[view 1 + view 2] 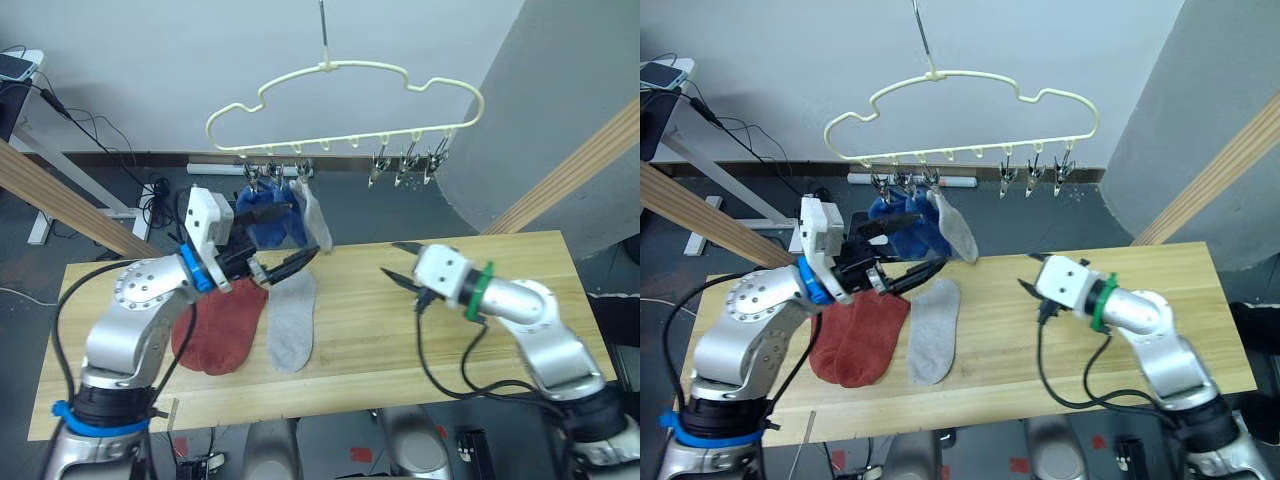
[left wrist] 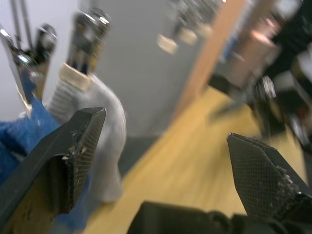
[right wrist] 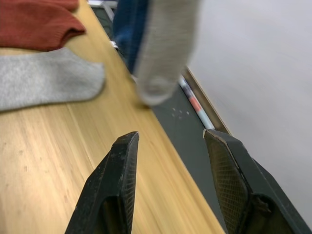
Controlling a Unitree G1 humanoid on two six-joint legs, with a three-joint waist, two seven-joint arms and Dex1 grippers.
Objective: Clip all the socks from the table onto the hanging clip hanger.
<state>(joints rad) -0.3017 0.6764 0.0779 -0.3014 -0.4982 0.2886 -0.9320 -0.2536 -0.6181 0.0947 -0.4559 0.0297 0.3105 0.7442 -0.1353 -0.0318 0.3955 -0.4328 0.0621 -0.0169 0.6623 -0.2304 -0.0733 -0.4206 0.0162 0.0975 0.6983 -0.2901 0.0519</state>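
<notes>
Three socks were seen clipped to the clip hanger (image 1: pixel 340 110). The left gripper (image 1: pixel 290 263) was held wide, empty, apparently beneath the hung grey sock (image 1: pixel 316 222); the right gripper (image 1: pixel 402 262) was partly open, empty.

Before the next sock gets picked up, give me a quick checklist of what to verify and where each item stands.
1. Left hand free to grasp: ok, fingers open and holding nothing.
2. Right hand free: ok, partly open and empty above the table.
3. Socks left to clip: not ok, a grey sock and rust-red socks lie flat on the table.
4. Socks already hung: ok, blue socks and a grey sock hang from the left clips of the clip hanger.
5. Free clips: ok, three right-hand clips hang empty.
6. How many red socks are stacked: two.
</notes>
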